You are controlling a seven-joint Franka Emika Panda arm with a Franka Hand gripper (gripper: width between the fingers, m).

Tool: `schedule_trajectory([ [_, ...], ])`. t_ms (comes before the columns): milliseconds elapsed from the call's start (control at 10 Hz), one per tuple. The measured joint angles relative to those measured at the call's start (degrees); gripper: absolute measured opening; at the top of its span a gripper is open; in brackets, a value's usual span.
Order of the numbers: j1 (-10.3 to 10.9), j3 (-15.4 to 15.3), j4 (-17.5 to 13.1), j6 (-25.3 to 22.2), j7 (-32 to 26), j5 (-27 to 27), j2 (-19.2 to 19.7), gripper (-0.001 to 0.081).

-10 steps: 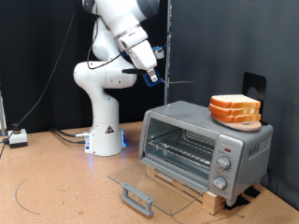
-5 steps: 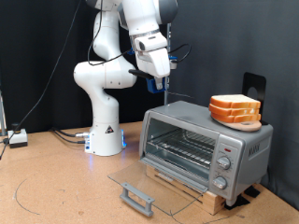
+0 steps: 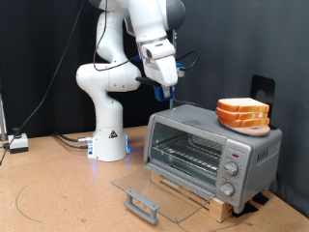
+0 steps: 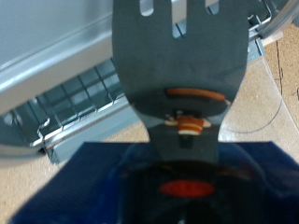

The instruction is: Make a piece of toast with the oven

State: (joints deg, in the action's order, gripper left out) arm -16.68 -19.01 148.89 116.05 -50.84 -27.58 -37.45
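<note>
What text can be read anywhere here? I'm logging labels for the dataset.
None is legible.
Oven: marks around the knobs, too small to read.
Spatula at the end effector: no writing; orange patches are blurred.
Bread: none.

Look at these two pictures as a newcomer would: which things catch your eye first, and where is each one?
The white robot arm towers at the exterior view's upper left, its gripper hanging above the oven's top with a grey slotted spatula in it. The silver oven sits at the lower right, its glass door folded down open, rack bare. A pile of bread slices rests on the oven's roof.
</note>
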Motion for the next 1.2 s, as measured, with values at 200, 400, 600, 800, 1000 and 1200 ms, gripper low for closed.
schedule_trajectory([
  [200,0.1,-1.4,0.0,1.1,1.4,-2.5,0.3,0.0395],
  [400,0.2,-1.6,-0.6,1.2,1.5,-4.5,0.3,0.0395],
  [600,0.1,-1.9,-1.1,0.7,1.7,-4.4,0.6,0.0395],
  [800,0.0,-2.2,-1.5,0.5,2.2,-3.9,1.8,0.0395],
  [1000,-0.3,-2.8,-1.9,0.7,4.3,-3.5,3.1,0.0395],
  [1200,-0.3,-2.9,-2.8,1.5,5.1,-3.7,4.6,0.0395],
])
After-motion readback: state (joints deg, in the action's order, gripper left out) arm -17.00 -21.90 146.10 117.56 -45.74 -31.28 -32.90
